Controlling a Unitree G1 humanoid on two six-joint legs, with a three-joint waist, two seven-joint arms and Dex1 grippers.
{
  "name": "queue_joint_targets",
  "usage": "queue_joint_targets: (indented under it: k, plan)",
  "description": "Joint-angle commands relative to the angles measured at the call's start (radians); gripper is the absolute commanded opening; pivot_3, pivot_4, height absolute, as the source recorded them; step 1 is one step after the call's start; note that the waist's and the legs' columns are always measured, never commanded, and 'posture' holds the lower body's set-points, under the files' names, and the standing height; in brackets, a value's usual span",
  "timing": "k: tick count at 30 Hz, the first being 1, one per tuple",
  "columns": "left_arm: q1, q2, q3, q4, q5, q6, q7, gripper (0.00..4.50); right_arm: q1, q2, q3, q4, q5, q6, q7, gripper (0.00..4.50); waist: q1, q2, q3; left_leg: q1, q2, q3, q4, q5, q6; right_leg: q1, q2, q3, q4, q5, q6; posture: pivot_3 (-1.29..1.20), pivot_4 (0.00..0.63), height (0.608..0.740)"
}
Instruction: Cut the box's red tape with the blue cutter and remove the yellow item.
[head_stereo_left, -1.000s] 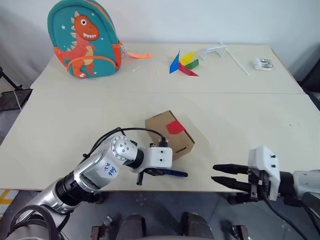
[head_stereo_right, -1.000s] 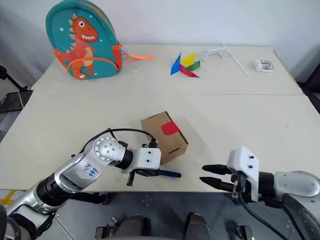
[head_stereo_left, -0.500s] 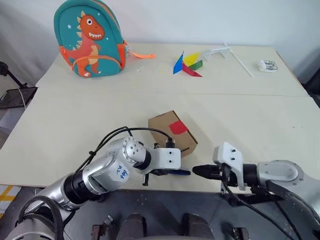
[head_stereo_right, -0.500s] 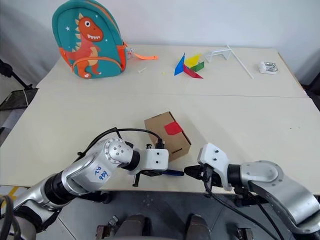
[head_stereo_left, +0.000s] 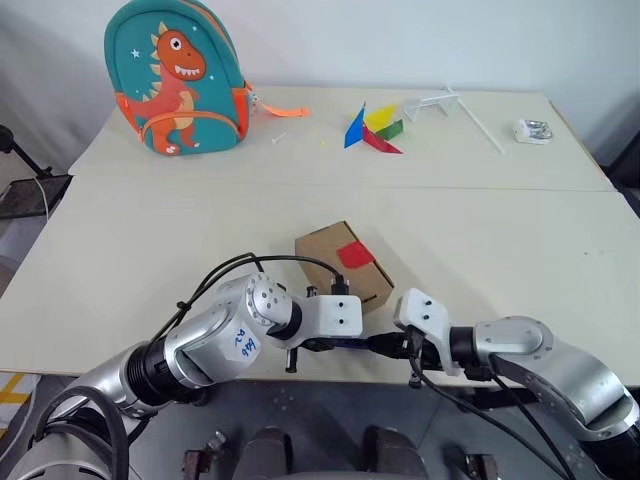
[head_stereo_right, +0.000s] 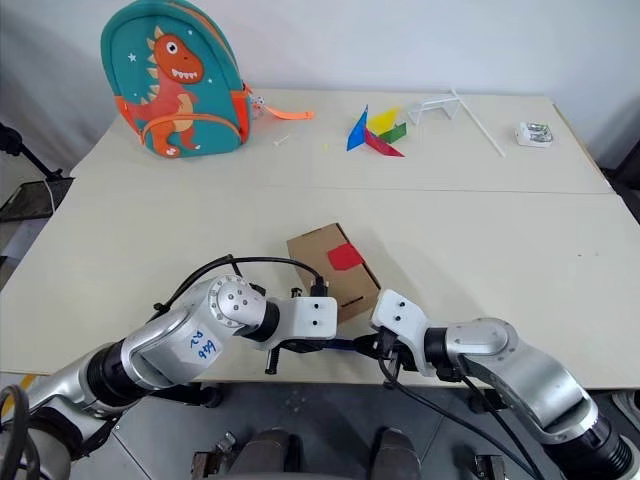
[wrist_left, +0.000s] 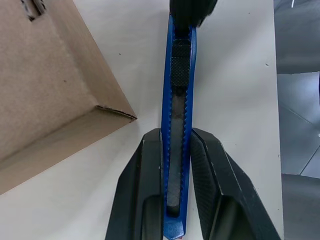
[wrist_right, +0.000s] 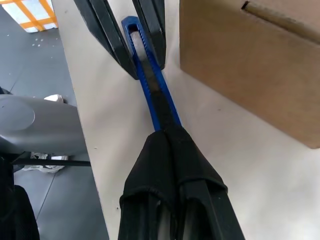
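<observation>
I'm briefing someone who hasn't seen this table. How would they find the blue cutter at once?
Start at the cardboard box with the red tape near the table's front edge. Just in front of it lies the blue cutter, a slim pen-shaped stick gripped by the left hand and right hand. The other blue thing, a flat triangle, sits far back.

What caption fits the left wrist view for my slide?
Left gripper clamps the blue cutter beside the box; right gripper pinches its far end.
</observation>
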Motion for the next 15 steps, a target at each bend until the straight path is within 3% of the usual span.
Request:
queue_joint_targets:
  k: [1,15]
  plan:
    - [0.014,0.018,-0.045,0.021,-0.019,0.038,0.01,0.46,-0.015,0.03,0.024,0.011,-0.017,-0.004,-0.002,0.03,-0.001,0.0,0.0,0.0,0.0,0.0,0.0,0.0,0.0,0.0,0.0,0.0,0.0,0.0,0.0,0.0,0.15,0.74]
    - [-0.002,0.025,-0.05,0.032,-0.048,0.036,0.036,0.46,-0.085,0.115,0.097,0.041,-0.013,0.083,0.018,0.03,-0.011,0.0,0.0,0.0,0.0,0.0,0.0,0.0,0.0,0.0,0.0,0.0,0.0,0.0,0.0,0.0,0.15,0.74]
